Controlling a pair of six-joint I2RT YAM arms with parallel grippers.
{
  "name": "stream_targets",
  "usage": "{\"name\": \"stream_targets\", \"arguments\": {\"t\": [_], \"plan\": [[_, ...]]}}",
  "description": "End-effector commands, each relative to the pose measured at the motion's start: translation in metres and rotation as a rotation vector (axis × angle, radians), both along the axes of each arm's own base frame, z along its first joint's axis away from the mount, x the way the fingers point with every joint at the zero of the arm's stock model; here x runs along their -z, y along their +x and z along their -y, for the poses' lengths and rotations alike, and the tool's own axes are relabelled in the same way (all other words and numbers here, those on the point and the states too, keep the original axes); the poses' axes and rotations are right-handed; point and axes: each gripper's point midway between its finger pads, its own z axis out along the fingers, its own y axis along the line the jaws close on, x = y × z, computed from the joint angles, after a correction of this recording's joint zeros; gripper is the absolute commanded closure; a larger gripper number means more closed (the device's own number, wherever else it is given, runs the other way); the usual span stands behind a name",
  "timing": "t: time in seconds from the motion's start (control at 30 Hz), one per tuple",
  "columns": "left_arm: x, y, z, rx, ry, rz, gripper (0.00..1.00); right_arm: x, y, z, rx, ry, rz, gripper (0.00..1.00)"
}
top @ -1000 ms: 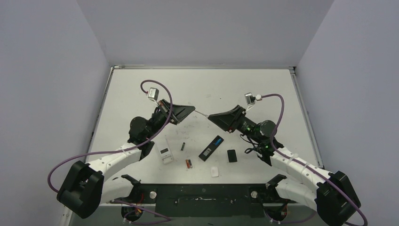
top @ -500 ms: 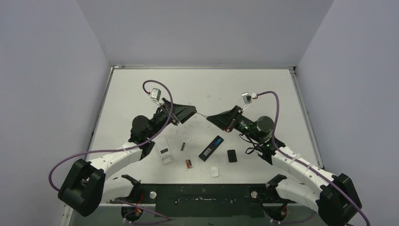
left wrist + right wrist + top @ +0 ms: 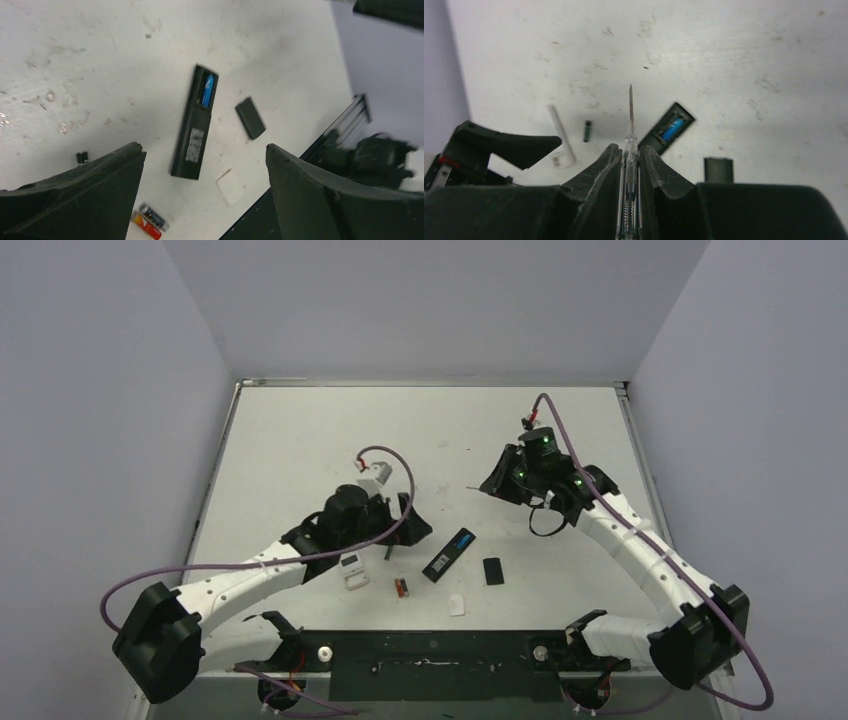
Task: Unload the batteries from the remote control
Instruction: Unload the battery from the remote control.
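The black remote control [image 3: 449, 554] lies on the table with its battery bay open and a blue battery [image 3: 207, 90] still inside. Two loose batteries [image 3: 150, 222] lie side by side near it, one red-orange. A dark battery [image 3: 587, 131] lies by the white remote [image 3: 352, 568]. My left gripper [image 3: 408, 522] hangs open and empty just above the black remote [image 3: 196, 131]. My right gripper [image 3: 629, 148] is shut on a clear-handled screwdriver [image 3: 630, 120], raised at the right [image 3: 492, 483], tip pointing toward the table's middle.
A small black cover plate [image 3: 492, 571] lies right of the black remote. A white rounded piece [image 3: 456, 605] rests close to the table's near edge. The black base rail [image 3: 430, 650] runs along that edge.
The left gripper opened, let go of the screwdriver and swung down over the remotes. The right arm pulled back to the right and down, keeping the screwdriver.
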Motion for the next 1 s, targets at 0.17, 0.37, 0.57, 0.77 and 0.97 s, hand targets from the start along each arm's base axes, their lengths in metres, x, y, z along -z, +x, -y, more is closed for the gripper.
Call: {"name": "stream_targets", "arguments": {"t": [0.17, 0.37, 0.57, 0.77, 0.97], "plan": [[0.061, -0.023, 0.024, 0.183, 0.390, 0.072, 0.11, 0.032, -0.016, 0.025, 0.037, -0.240, -0.265, 0.95], [0.070, -0.030, 0.053, 0.233, 0.412, 0.132, 0.11, 0.061, -0.022, 0.020, 0.044, -0.259, -0.400, 0.95], [0.081, -0.033, 0.067, 0.254, 0.443, 0.149, 0.11, 0.075, -0.026, 0.013, 0.045, -0.238, -0.436, 0.95], [0.097, -0.035, 0.072, 0.276, 0.530, 0.162, 0.12, 0.080, -0.026, 0.004, 0.044, -0.217, -0.449, 0.95], [0.119, -0.037, 0.069, 0.260, 0.600, 0.139, 0.21, 0.084, -0.028, -0.004, 0.043, -0.201, -0.459, 0.95]]}}
